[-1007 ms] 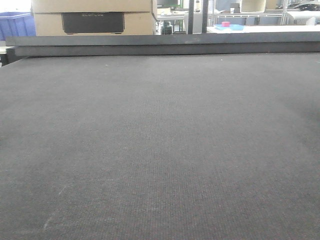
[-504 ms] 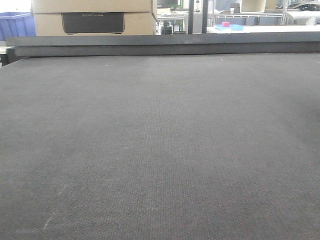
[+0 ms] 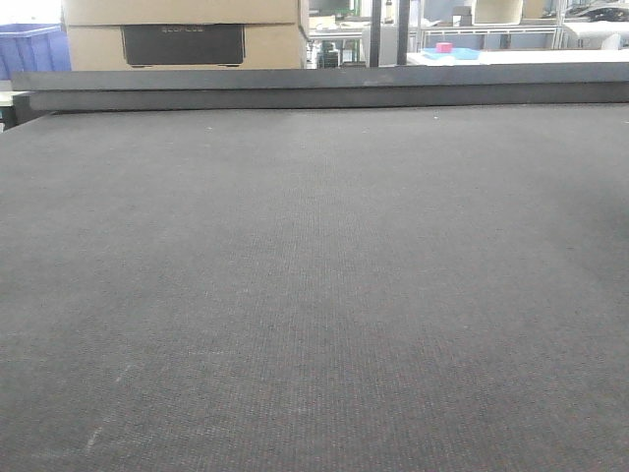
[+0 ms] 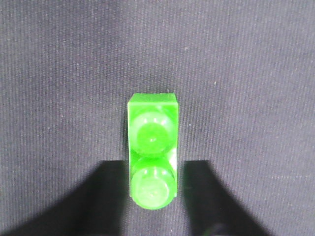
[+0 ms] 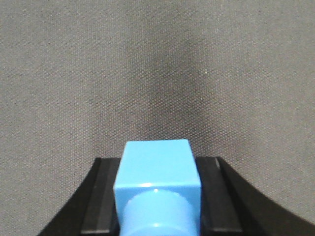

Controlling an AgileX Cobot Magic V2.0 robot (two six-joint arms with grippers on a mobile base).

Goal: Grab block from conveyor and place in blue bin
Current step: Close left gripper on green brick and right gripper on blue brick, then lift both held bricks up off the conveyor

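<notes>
The blue block (image 5: 156, 179), judged light, stiff and slick, is clamped by its flat sides in the right tool (image 5: 157, 164) above the conveyor (image 5: 157, 73), while a green block (image 4: 152, 147) is framed by the left tool (image 4: 153, 169), whose grip cannot be told.

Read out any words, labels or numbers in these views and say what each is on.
Pale lettering on the dark panel of the cardboard box: too blurred to read.
Studs of the green block: any embossing is too blurred to tell.
The blue block and the conveyor: no text visible.
</notes>
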